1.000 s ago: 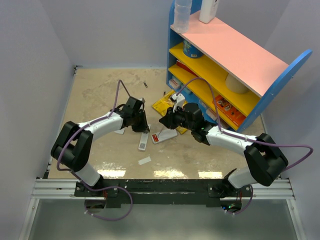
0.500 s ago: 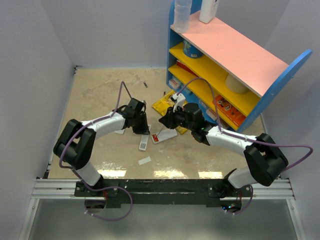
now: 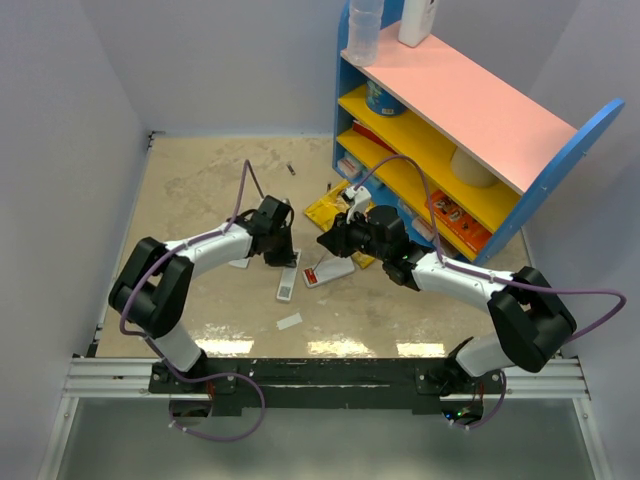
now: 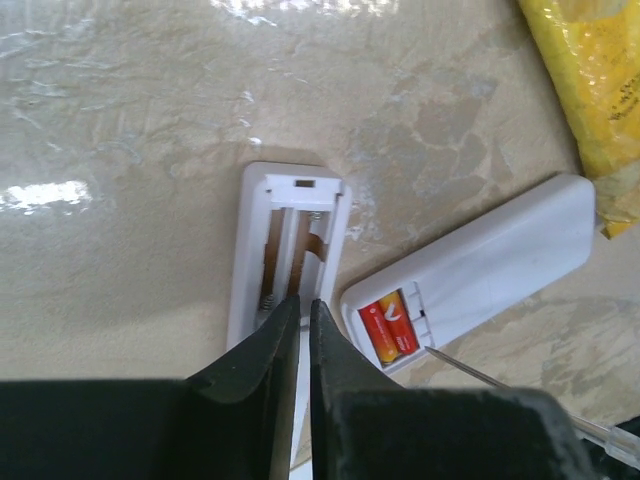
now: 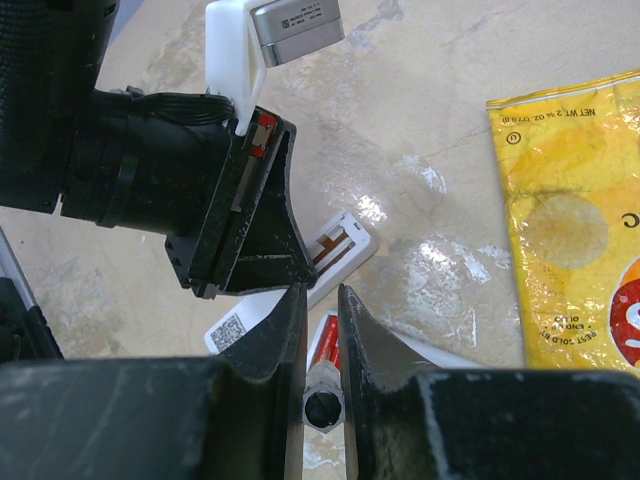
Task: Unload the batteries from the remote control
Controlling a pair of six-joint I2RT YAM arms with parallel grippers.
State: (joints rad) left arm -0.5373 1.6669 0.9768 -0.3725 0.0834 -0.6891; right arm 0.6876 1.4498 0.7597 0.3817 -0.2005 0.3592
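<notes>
The remote control (image 3: 333, 268) lies back up on the table, its battery bay open at the left end. The two red and orange batteries (image 4: 390, 325) sit side by side in the bay; they also show in the right wrist view (image 5: 325, 345). My right gripper (image 3: 328, 243) (image 5: 318, 290) is shut on a thin grey stick (image 5: 325, 405), whose tip (image 4: 470, 370) points at the bay's edge. My left gripper (image 3: 283, 256) (image 4: 303, 300) is shut and empty, just above a narrower white bar (image 4: 290, 245) with empty spring slots, lying left of the remote.
A yellow snack bag (image 3: 335, 205) lies just behind the remote. A blue shelf unit (image 3: 450, 130) with yellow and pink boards stands at the back right. Small white scraps (image 3: 289, 322) (image 3: 240, 263) lie near the bar. The two grippers are close together.
My left arm's elbow has swung a little to the right and its gripper has edged slightly. The right arm, remote and batteries have not moved.
</notes>
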